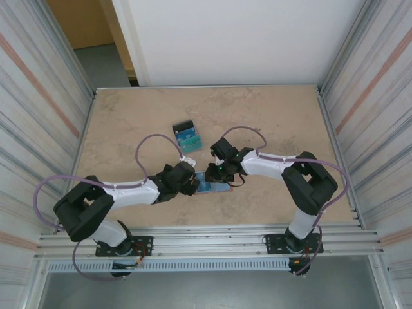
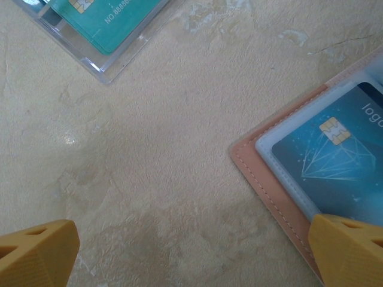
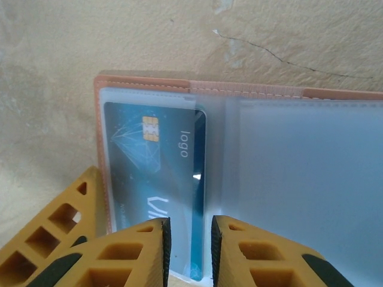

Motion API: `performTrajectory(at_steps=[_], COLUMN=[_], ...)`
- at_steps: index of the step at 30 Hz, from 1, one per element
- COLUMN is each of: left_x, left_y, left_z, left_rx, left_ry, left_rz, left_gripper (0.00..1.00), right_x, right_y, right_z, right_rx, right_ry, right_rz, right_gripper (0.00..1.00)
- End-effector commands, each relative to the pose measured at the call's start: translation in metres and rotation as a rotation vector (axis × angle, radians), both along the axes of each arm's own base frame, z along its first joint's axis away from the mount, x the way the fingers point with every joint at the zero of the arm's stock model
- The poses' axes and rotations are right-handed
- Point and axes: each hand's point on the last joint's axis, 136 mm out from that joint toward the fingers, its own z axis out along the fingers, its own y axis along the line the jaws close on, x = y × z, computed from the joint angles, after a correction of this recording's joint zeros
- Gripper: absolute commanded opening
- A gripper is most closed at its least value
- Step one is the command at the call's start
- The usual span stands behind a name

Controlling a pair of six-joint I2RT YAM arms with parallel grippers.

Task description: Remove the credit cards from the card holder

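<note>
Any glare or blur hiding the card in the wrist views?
Right wrist: dark blue chip card sharp, hazed by the frosted sleeve of the salmon-pink card holder; left wrist: crisp, one glint on the beige table; top external: even light.

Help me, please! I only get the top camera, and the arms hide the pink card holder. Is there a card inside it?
Observer: Yes. The card holder lies open, and a blue card with a gold chip sits in one of its clear sleeves.
Operator: Are the right jaws grabbing it?
Observer: They're nearly closed over the card's near end, with a thin gap between them. I can't tell if they pinch it.
Operator: And the left jaws?
Observer: Wide open, with one fingertip over the holder's pink edge.
</note>
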Motion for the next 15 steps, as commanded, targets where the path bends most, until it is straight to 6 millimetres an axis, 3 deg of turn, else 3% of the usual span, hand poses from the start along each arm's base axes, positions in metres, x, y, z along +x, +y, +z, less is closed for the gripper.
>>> performTrajectory(at_steps=[1, 15], left_x=[0.0015, 0.0006], left_y=[-0.0015, -0.0003], left_z=[0.0033, -0.0013], left_rx=[0.01, 0.025], left_ry=[-0.011, -0.003], left_rz=[0.016, 0.02], left_gripper=[0.99, 0.99], right_x=[-0.0068, -0.0077], right_y=[-0.0035, 0.0039], right_z=[-0.0136, -0.0177], right_rx=[-0.013, 0.004], right_ry=[0.042, 0.052], right_rz=[0.002, 0.023], right_gripper=[0.26, 0.26])
